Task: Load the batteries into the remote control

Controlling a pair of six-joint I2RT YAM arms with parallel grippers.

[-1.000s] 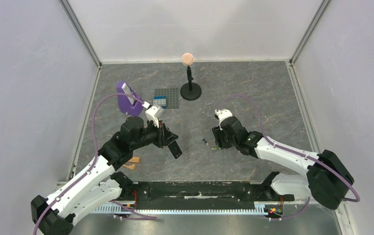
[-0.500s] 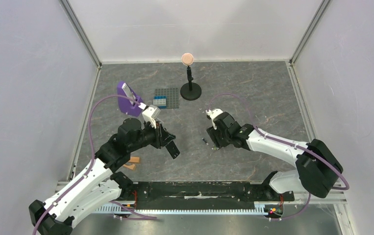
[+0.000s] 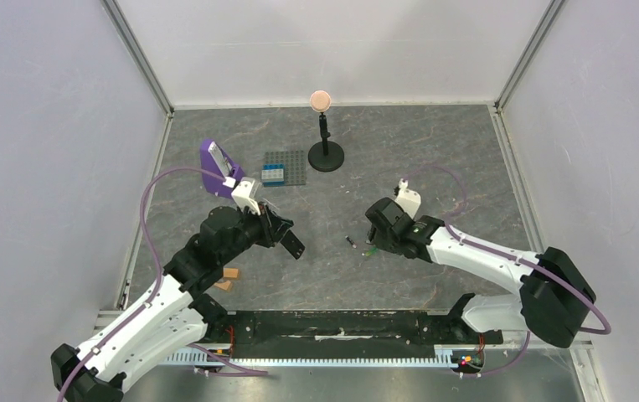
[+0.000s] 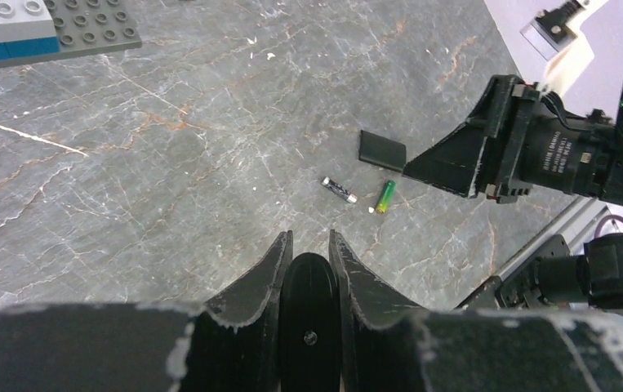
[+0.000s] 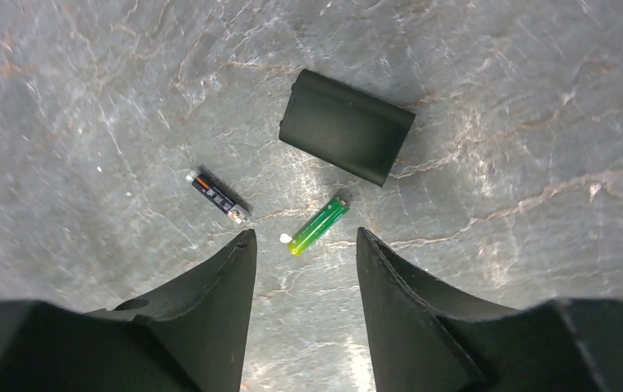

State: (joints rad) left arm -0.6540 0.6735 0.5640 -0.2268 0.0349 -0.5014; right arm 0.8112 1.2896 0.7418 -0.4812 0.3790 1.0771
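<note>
Beneath the spread right claw (image 5: 303,235), the green battery (image 5: 318,224) lies on the table (image 5: 496,98) near the dark battery (image 5: 218,196). Descend straight, closing across the green one alone; the left claw (image 4: 309,237) pinches the remote control (image 4: 308,302), well apart

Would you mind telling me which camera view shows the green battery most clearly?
The right wrist view: the green battery lies large, sharp and unobstructed. The left wrist view shows it small; the top view gives only a green speck.
</note>
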